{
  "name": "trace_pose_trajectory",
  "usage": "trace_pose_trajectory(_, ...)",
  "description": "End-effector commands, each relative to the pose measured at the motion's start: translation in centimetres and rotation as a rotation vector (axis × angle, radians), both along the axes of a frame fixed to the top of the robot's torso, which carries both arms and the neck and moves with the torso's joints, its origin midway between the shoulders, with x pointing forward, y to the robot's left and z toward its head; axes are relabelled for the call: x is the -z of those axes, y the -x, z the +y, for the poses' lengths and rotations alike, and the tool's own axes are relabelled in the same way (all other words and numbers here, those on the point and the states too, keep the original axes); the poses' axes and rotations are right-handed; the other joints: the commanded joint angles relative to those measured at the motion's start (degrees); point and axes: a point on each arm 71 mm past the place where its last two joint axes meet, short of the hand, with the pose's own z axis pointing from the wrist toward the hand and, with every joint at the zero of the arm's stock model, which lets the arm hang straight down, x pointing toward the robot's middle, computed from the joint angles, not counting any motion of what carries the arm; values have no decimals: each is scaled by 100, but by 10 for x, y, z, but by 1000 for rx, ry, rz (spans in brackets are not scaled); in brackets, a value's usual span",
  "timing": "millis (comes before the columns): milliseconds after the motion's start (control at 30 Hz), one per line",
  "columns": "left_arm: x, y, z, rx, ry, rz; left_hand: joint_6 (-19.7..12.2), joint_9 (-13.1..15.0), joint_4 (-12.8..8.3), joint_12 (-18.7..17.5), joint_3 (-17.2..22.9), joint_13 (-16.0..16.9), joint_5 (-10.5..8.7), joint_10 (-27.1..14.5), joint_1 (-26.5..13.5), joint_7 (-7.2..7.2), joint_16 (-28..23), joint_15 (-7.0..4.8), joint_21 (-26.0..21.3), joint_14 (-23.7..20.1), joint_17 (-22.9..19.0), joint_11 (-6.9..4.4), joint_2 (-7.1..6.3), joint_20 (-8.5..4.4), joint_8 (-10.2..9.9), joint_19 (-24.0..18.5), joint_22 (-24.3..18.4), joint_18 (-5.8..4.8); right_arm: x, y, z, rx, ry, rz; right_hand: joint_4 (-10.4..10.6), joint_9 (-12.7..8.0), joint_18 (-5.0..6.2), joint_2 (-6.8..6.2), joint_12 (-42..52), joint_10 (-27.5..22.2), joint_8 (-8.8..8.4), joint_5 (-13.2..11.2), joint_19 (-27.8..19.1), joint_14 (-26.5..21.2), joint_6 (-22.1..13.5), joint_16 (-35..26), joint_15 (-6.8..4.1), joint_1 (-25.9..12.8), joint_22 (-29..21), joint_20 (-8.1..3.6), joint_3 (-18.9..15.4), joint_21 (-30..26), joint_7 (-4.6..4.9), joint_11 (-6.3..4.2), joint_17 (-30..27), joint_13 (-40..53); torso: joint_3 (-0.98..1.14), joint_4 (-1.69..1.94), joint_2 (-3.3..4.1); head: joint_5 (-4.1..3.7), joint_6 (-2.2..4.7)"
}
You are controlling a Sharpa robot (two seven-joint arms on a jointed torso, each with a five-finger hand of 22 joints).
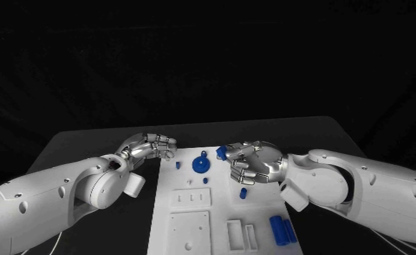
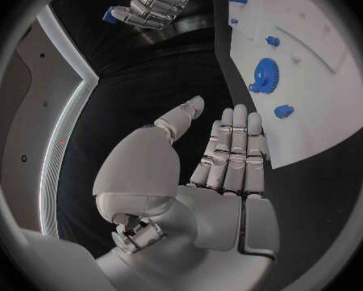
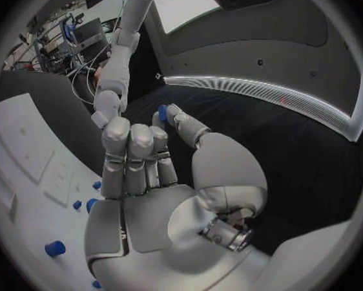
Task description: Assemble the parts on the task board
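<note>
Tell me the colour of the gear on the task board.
Blue gear; left wrist view shows it best.

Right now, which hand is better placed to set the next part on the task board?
The right hand, I'd judge: it already pinches a small blue part above the task board, near the blue gear. The left hand holds nothing and sits beside the board's edge.

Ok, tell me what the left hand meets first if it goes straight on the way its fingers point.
Probably the right hand, which pinches a small blue part. The left hand would first pass along the task board's edge. Depth is unclear.
</note>
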Motion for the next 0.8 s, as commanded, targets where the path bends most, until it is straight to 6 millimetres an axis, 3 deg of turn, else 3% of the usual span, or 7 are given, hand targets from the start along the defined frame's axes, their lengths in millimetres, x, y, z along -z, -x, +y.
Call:
trace_pose_trajectory(33, 0, 1, -2, 23, 4, -3, 48, 10, 41, 43, 2, 7, -29, 28, -52, 16, 33, -13, 36, 24, 8, -3, 25, -38, 37, 23, 109, 87, -1, 0, 0, -17, -21, 2, -2, 293, 356, 63, 11, -42, 9, 20, -44, -31, 144, -18, 10, -7, 119, 5, -41, 1, 170, -7, 9, 6, 4, -1, 2, 20, 20)
trace_pose_trajectory(600, 0, 1, -3, 35, 2, -4, 109, 20, 52, 91, 0, 32, -44, 84, -97, -16, 70, -34, 56, 67, 28, -36, 42, -53, 62, 39, 107, 88, 3, -8, -9, 13, 16, -16, 1, 331, 356, 104, 25, -56, 15, 10, -65, -36, 153, -12, 12, 2, 119, 11, -98, 23, 170, -5, 23, 20, 3, -3, -2, 2, 115)
trace_pose_trajectory(800, 1, 6, -5, 83, -34, -2, 265, 37, 150, 211, -103, 96, -69, 245, -316, -82, 243, -123, 152, 223, 113, -122, 43, -132, 115, 146, 120, 86, 9, -18, -21, 82, 108, -58, 0, 340, 356, 105, 27, -57, 17, 8, -66, -36, 154, -11, 12, 10, 119, 10, -102, 28, 169, -6, 25, 22, 1, -11, -5, 3, 121)
